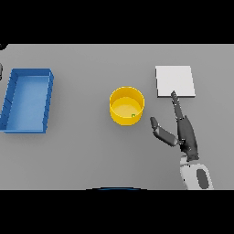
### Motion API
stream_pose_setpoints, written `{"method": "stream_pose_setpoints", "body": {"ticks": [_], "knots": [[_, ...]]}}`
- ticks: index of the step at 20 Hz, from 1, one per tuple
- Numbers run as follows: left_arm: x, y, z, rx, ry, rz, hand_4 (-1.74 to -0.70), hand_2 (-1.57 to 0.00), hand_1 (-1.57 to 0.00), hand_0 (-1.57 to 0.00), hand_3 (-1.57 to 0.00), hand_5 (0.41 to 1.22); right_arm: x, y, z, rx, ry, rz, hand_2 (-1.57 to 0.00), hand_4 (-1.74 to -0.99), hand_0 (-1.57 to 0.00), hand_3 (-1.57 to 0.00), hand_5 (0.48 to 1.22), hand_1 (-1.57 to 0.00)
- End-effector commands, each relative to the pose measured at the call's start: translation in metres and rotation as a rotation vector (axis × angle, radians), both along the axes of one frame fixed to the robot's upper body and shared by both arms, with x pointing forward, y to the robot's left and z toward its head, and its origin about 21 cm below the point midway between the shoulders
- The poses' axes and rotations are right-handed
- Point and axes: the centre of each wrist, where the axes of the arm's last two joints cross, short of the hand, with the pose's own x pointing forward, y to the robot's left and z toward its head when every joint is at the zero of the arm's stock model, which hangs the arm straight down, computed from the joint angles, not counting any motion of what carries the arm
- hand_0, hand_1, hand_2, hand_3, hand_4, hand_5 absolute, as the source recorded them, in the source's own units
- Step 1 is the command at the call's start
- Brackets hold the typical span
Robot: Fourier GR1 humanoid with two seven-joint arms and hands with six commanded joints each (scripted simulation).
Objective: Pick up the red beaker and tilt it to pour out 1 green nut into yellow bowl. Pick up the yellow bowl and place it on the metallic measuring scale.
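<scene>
A yellow bowl (127,106) stands mid-desk with 1 green nut (133,115) lying inside near its right wall, so the pour looks done. No red beaker is in view. The right hand (179,130) lies spread and empty just right of the bowl, fingers straight, one fingertip reaching the near edge of the pale square scale (175,81) at far right. The bowl is not yet lifted onto the scale. A blue tray (11,100) sits far left on the desk (82,151).

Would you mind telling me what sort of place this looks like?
Probably a lab-style test bench: a bare grey table holding only a yellow bowl, a flat metallic scale and a blue bin.
</scene>
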Motion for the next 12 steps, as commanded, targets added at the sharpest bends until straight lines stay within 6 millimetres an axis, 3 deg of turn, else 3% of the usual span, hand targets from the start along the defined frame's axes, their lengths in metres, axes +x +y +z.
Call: {"method": "stream_pose_setpoints", "body": {"ticks": [1, 5, 12], "knots": [[-0.005, 0.0, -0.006, -0.02, -0.006, 0.023, -1.74, -1.57, -1.57, -1.57, -1.48, 1.221, 0.001, -0.001, 0.0, -0.003, -0.006, 0.005, 0.0, -1.046, 0.0, 0.0, 0.649, 0.0], [-0.034, -0.003, -0.043, -0.113, -0.003, 0.086, -1.74, -1.57, -1.57, -1.57, -1.44, 1.221, -0.005, -0.002, -0.004, 0.0, -0.004, 0.008, 0.0, -1.02, 0.0, 0.0, 0.645, 0.0], [-0.067, -0.014, -0.075, -0.213, -0.018, 0.124, -1.74, -1.57, -1.57, -1.57, -1.52, 1.194, -0.006, -0.003, -0.004, 0.03, 0.0, 0.026, 0.0, -1.005, 0.0, 0.0, 0.647, 0.0]]}}
